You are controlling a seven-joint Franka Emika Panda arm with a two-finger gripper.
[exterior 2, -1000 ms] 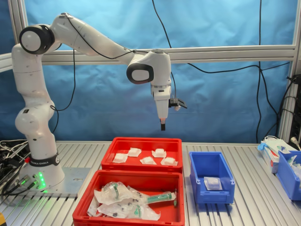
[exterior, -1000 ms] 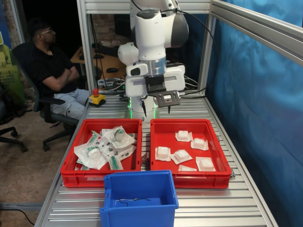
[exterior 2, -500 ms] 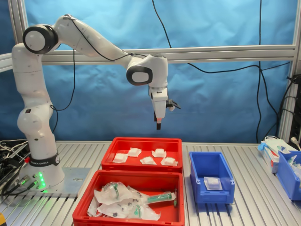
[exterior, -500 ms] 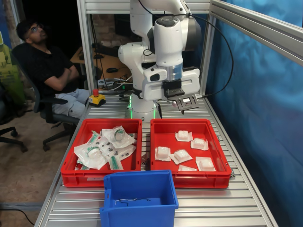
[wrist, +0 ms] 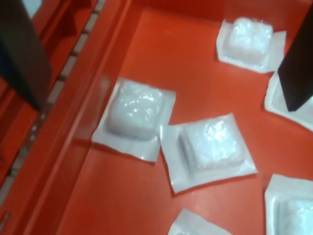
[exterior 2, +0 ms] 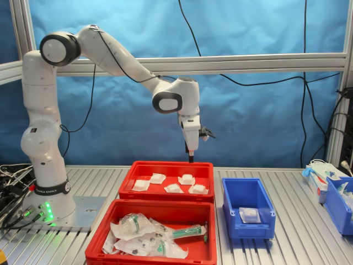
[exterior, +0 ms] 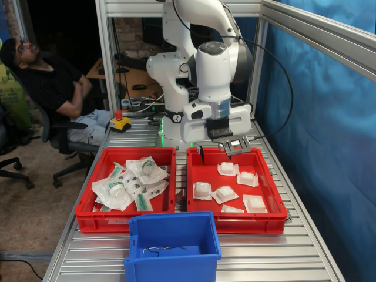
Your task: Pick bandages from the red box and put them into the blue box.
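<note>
Gripper (wrist: pixel 161 54) spread wide, empty, above the red box (exterior: pixel 196 204); bandages (wrist: pixel 137 115) right below between its fingers, two packets touching, so it could pinch both or clip the box wall; blue box (exterior 2: pixel 247 193) well apart.

Both exterior views evenly lit, sharp, soft shadows only. Wrist view is soft: dark out-of-focus fingers (wrist: pixel 22 54) at 10 and 2 o'clock, bandages (wrist: pixel 136 108) slightly blurred with mild glare on wrap. Dim background at 10 o'clock in the first exterior view.
</note>
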